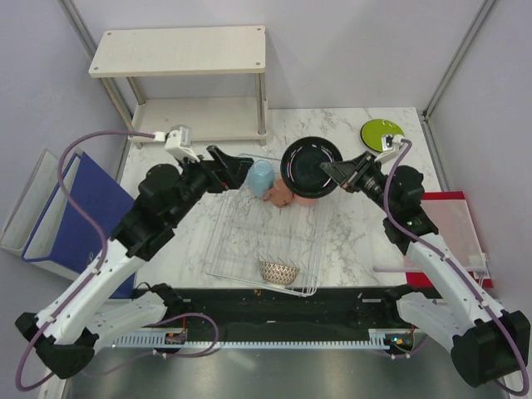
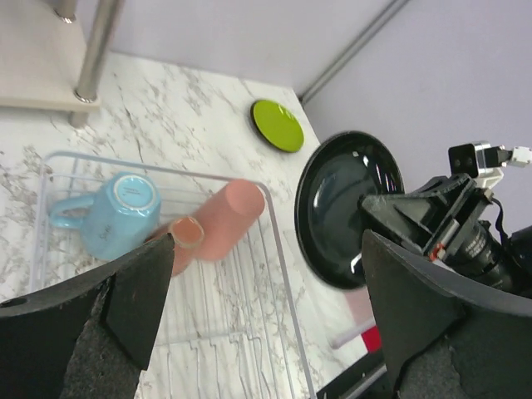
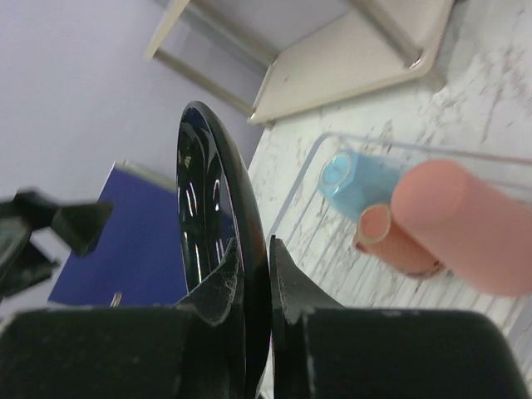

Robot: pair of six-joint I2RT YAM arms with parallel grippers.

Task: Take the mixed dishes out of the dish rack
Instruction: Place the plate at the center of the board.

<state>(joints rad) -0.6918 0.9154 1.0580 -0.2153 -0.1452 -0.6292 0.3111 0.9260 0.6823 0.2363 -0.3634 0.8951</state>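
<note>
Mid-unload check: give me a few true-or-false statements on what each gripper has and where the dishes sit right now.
1. The right gripper is clamped on the black plate. True.
2. The lime green plate sits in the dish rack. False: it lies on the table, outside the rack.
3. The left gripper holds the light blue cup. False: it is open and empty; the cup lies in the rack.
4. The net-patterned bowl is at the rack's near end. True.
</note>
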